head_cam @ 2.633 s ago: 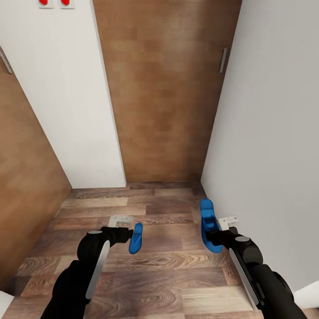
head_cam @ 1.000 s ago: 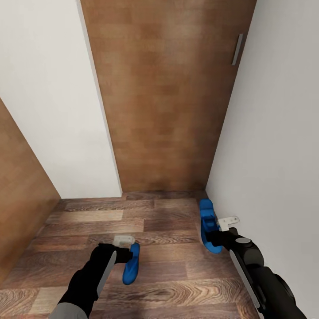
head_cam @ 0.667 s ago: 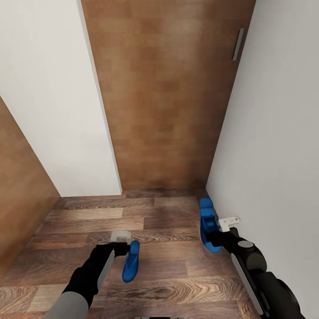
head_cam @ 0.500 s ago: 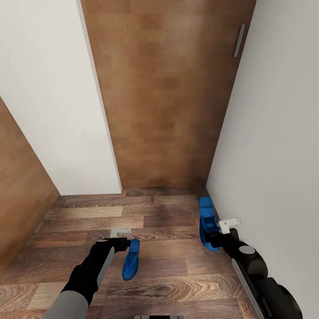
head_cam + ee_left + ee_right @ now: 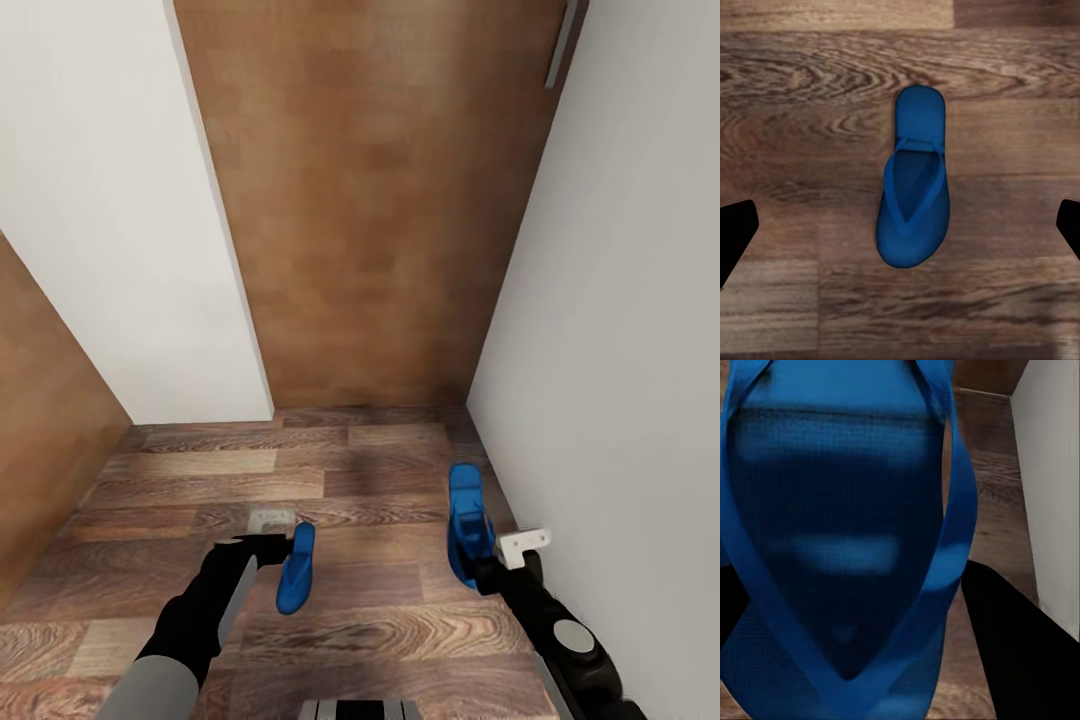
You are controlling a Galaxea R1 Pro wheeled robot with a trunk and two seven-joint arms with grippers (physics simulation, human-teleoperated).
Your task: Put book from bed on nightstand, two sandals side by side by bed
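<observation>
Head view: left claw (image 5: 282,548) now spread, sandal (image 5: 296,582) released onto floor (image 5: 380,620).

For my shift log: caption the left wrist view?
Open left claw above a blue sandal lying flat on the wood-plank floor.

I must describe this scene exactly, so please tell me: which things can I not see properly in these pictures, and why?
- Right sandal: right wrist view, blurred and very close; both ends cut off by the picture's edges.
- Left fingers: left wrist view, mostly cut off by the side edges.
- Door handle: head view, cut off by the top edge.
- Right arm: head view, cut off by the bottom edge.
</observation>
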